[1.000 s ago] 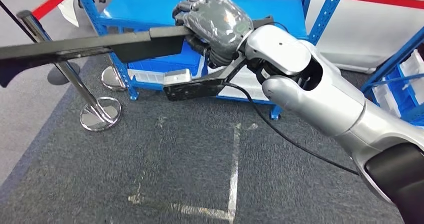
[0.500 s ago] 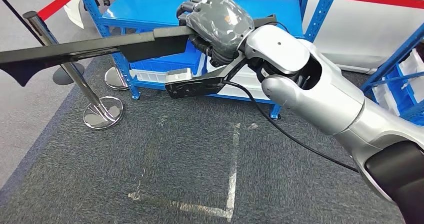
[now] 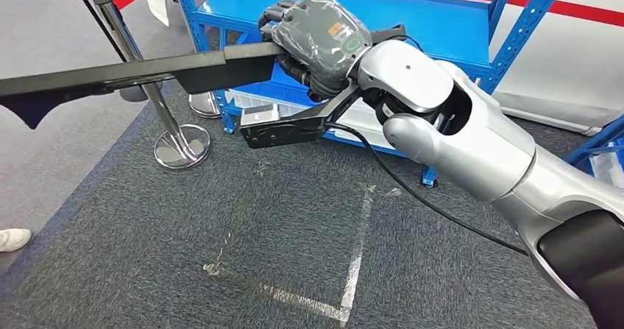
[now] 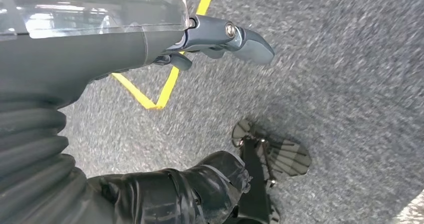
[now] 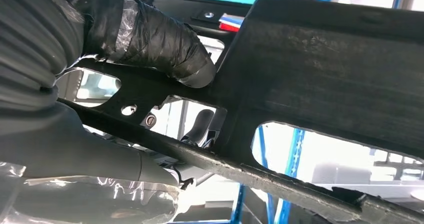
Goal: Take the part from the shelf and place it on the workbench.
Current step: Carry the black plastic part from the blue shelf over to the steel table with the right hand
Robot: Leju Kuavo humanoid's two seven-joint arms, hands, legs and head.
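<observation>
Even, bright indoor light fills the head view, with soft sheen on the silver arm [image 3: 471,138] and a glint on the chrome post [image 3: 140,71]; shadows on the carpet [image 3: 257,255] are faint. Edges bend slightly outward. In the left wrist view the carpet is smeared with motion blur, and the clear cover on the left hand [image 4: 100,38] catches pale reflections. The right wrist view is backlit: the part [image 5: 320,73] reads dark against blown-out brightness, close surfaces soft.

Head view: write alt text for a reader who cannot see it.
The robot's right hand grips one end of a long black part, holding it level above grey carpet. Behind stand a blue shelf and a chrome stanchion.
</observation>
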